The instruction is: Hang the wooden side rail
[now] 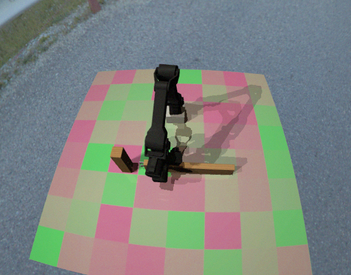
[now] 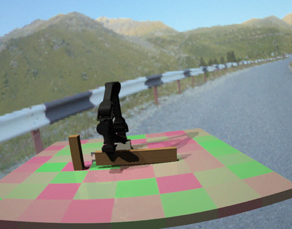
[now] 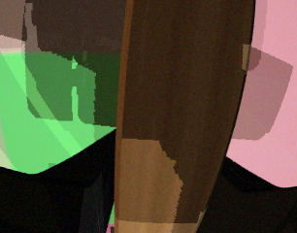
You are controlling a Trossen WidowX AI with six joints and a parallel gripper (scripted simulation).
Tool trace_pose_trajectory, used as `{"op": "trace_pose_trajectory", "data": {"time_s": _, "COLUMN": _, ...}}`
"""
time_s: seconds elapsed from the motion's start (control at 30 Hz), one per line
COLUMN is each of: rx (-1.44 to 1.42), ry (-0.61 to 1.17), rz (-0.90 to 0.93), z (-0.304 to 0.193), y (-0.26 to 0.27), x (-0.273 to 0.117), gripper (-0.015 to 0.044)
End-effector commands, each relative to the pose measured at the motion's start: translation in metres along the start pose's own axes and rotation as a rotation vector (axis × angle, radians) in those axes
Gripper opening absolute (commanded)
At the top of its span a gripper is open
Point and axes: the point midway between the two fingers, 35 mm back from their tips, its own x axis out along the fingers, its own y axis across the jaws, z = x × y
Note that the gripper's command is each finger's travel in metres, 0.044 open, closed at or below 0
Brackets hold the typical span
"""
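Note:
The wooden side rail (image 1: pixel 217 169) (image 2: pixel 153 156) (image 3: pixel 187 73) stands on its narrow edge. Its hook end is raised very slightly above the table, and its far right end is down at the table. My gripper (image 2: pixel 112 155) (image 3: pixel 153 138) is shut on the rail near the hook end, with a finger on each side. Two steel hooks (image 1: pixel 141 164) (image 2: pixel 92 154) stick out from the rail's left end, one above the other. The headboard post (image 1: pixel 117 152) (image 2: pixel 76 152) stands upright to the left, apart from the hooks by a small gap. The slot's pins cannot be made out.
The checkered table (image 1: pixel 187 227) (image 2: pixel 136 188) carries the post and rail. The arm's pale base block (image 1: pixel 175 118) (image 2: pixel 123 145) stands behind the rail. The arm reaches over from there and hides part of the rail in the top view.

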Motion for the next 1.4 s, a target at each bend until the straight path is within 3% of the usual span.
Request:
{"op": "trace_pose_trajectory", "data": {"time_s": 0.0, "rx": 0.001, "ry": 0.004, "rz": -0.017, "z": -0.0017, "y": -0.0046, "x": -0.0045, "gripper": 0.0000}}
{"op": "trace_pose_trajectory", "data": {"time_s": 1.37, "rx": 0.001, "ry": 0.005, "rz": -0.016, "z": -0.0063, "y": -0.0042, "x": -0.0028, "gripper": 0.0000}}
